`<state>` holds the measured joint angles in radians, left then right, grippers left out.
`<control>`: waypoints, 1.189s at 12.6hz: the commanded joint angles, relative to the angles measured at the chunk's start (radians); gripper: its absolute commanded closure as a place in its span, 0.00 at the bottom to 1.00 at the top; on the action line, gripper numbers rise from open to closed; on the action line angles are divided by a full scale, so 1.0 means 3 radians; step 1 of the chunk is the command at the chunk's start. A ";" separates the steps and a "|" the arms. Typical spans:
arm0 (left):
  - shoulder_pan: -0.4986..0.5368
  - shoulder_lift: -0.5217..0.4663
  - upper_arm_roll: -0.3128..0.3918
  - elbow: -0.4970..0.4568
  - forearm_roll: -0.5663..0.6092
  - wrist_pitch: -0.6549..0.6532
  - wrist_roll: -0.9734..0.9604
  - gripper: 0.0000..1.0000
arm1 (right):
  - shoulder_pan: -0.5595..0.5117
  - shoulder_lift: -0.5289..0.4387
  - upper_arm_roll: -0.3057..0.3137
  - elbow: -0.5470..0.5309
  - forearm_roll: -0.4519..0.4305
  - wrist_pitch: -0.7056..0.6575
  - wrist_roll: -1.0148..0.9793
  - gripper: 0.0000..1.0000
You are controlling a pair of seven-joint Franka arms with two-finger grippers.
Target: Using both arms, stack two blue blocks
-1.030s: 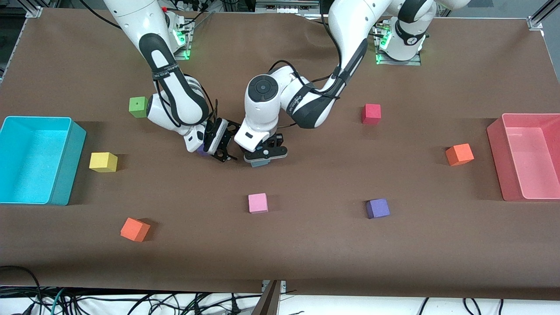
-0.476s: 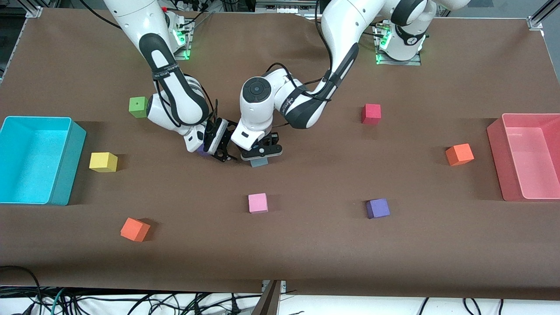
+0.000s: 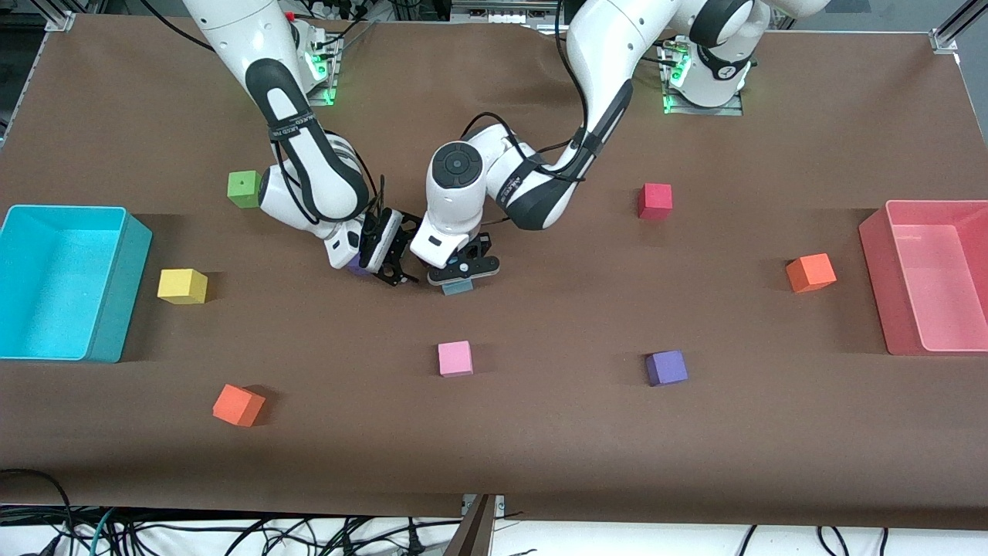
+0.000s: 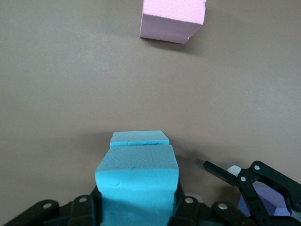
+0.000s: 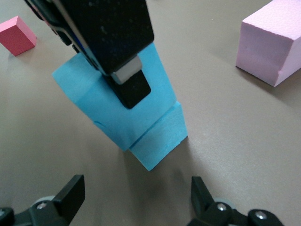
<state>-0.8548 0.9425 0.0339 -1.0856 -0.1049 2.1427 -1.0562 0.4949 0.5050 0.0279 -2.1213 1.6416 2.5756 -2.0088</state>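
Observation:
My left gripper (image 3: 461, 271) is shut on a sky-blue block (image 4: 136, 183) and holds it right over the second sky-blue block (image 4: 139, 138), which lies on the table. In the right wrist view the held block (image 5: 106, 101) sits slightly offset on top of the lower one (image 5: 162, 136), and the left gripper's finger (image 5: 131, 89) presses its side. In the front view only a sliver of blue (image 3: 458, 287) shows under the left gripper. My right gripper (image 3: 392, 261) is open and empty beside the stack, toward the right arm's end, its fingers (image 5: 70, 193) spread wide.
A purple cube (image 3: 356, 268) lies under the right wrist. A pink cube (image 3: 455, 358) lies nearer the front camera than the stack. A second purple cube (image 3: 666, 367), orange cubes (image 3: 238, 405) (image 3: 810, 272), yellow (image 3: 182, 286), green (image 3: 244, 188) and red (image 3: 655, 201) cubes lie around. There is a turquoise bin (image 3: 116, 332) and a pink bin (image 3: 876, 255).
My left gripper has shifted a little toward the right arm's end with the blue block and settled lower over the other blue block. The right gripper has stayed put.

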 commanded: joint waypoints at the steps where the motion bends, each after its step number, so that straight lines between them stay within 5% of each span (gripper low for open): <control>1: -0.0040 0.0074 0.0071 0.0116 -0.0080 -0.0025 0.0028 0.00 | 0.0002 0.0024 0.0030 0.0040 0.0081 0.0056 -0.0059 0.00; 8: 0.0128 -0.0343 0.0132 0.0050 -0.0080 -0.0509 0.0049 0.00 | 0.0002 -0.0001 0.0025 0.0040 0.0081 0.0041 -0.0023 0.00; 12: 0.0873 -0.1482 -0.0066 -0.0950 -0.0171 -0.0714 0.0687 0.00 | -0.0024 -0.0159 0.0014 -0.0016 0.0056 0.0030 0.0002 0.00; 15: 0.1533 -0.2163 -0.0164 -0.1361 -0.0172 -0.1372 0.1151 0.00 | -0.0034 -0.0287 0.0009 -0.0179 0.0035 -0.0005 0.0079 0.00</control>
<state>-0.5009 0.4701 0.0230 -1.3171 -0.1304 1.8052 -0.8210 0.4891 0.4716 0.0262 -2.1201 1.6438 2.5776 -1.9992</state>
